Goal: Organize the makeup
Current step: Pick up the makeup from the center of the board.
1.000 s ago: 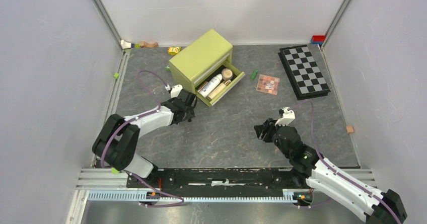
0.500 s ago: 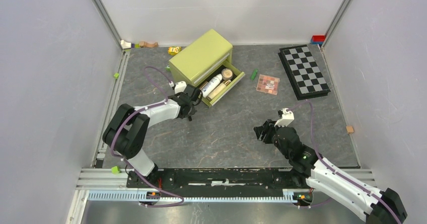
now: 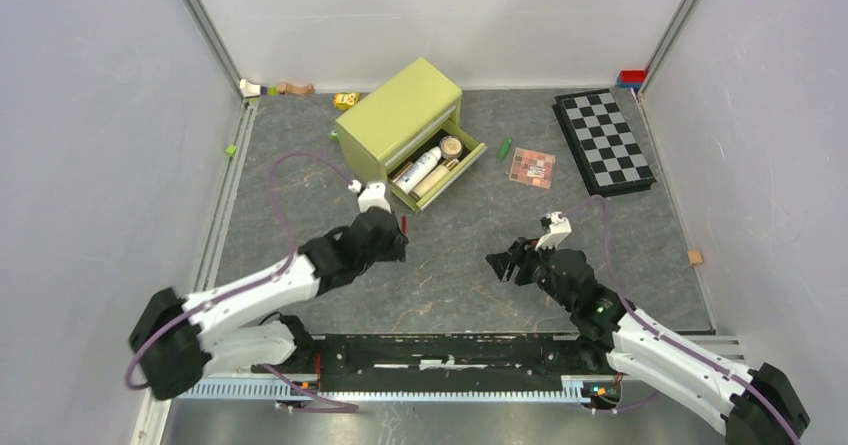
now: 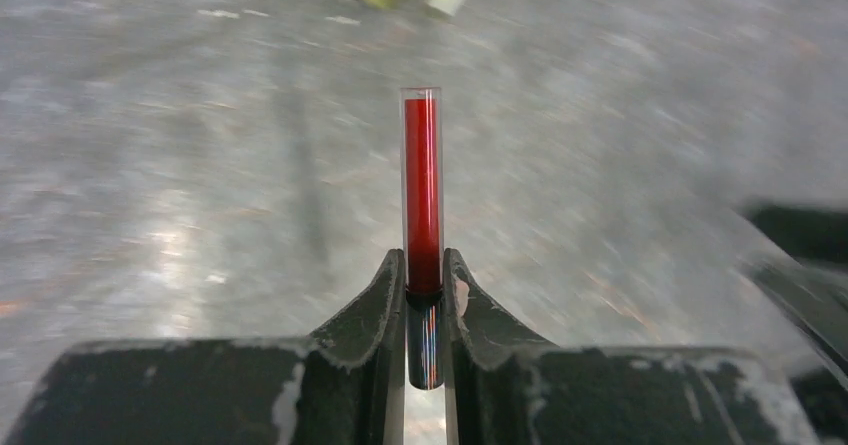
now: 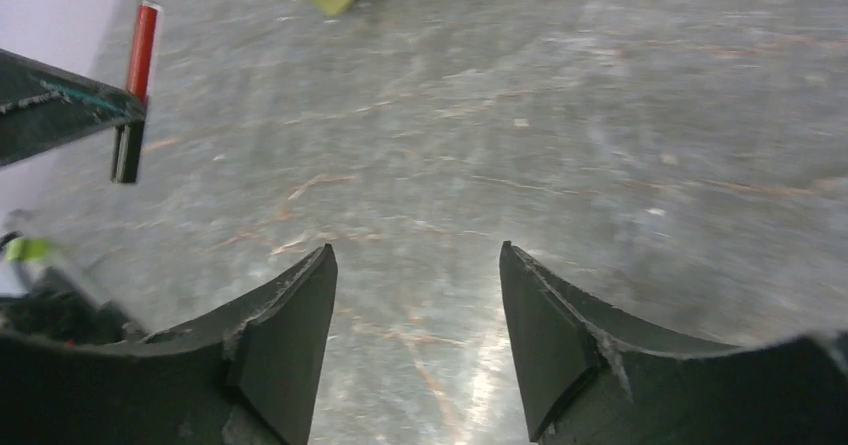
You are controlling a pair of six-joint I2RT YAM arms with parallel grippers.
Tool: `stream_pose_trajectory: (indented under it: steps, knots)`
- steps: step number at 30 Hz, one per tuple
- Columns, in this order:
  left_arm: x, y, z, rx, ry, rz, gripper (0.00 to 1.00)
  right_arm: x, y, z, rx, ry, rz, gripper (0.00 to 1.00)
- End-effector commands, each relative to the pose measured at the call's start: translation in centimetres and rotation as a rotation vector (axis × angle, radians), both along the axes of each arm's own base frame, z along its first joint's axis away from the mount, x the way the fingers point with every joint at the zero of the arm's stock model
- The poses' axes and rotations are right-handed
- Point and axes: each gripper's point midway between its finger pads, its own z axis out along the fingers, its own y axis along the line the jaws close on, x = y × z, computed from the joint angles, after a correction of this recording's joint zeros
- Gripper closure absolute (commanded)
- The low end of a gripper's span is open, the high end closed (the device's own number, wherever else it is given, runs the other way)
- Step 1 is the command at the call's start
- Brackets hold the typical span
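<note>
Overhead view: a green box (image 3: 395,113) stands on the far half of the grey table (image 3: 450,285), its drawer (image 3: 472,155) pulled open toward the near right. In the drawer lie a white bottle (image 3: 417,169), a round tan compact (image 3: 451,146) and a pale tube (image 3: 433,180) beside the bottle. Just right of the drawer a green stick (image 3: 505,147) lies on the table. Right of that is the pink-brown eyeshadow palette (image 3: 531,167), and the chequered board (image 3: 603,142) lies near the right wall. The left gripper (image 3: 402,235) hangs on the near side of the drawer's corner, apart from it, and the red-black pencil (image 3: 403,225) shows as a small red mark at its tip. The right gripper (image 3: 497,263) is to the right of the left one, well apart from the palette. Small toy blocks (image 3: 275,89) lie along the far wall.

Left wrist view: the two fingers are pressed together on the pencil, gripping its black lower end. The red part stands straight out beyond them inside a clear casing. The table behind is blurred, and a corner of the green drawer shows at the top edge.

Right wrist view: the fingers stand wide apart with only bare table between them. At the far left the pencil appears, held by the left gripper, red end up and black end down. A corner of the drawer shows at the top.
</note>
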Motion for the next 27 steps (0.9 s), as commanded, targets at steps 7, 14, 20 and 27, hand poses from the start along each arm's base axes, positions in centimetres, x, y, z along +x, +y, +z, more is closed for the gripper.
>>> stream_pose_trajectory:
  steps: [7,14,20,27]
  knots:
    - [-8.3,-6.6,5.7,-0.46,-0.139,-0.367,0.98,-2.8,6.5,9.3,0.54,-0.104,0.269,0.19]
    - [-8.9,-9.1,6.8,-0.488,-0.149,-0.474,0.98,-4.3,8.8,9.2,0.58,-0.04,0.324,0.2]
    - [-9.4,-11.2,6.8,-0.497,-0.133,-0.534,0.98,-5.3,9.9,9.3,0.651,-0.007,0.349,0.22]
    - [-10.5,-12.1,6.7,-0.496,-0.13,-0.572,0.98,-5.1,10.1,7.5,0.634,0.063,0.317,0.28]
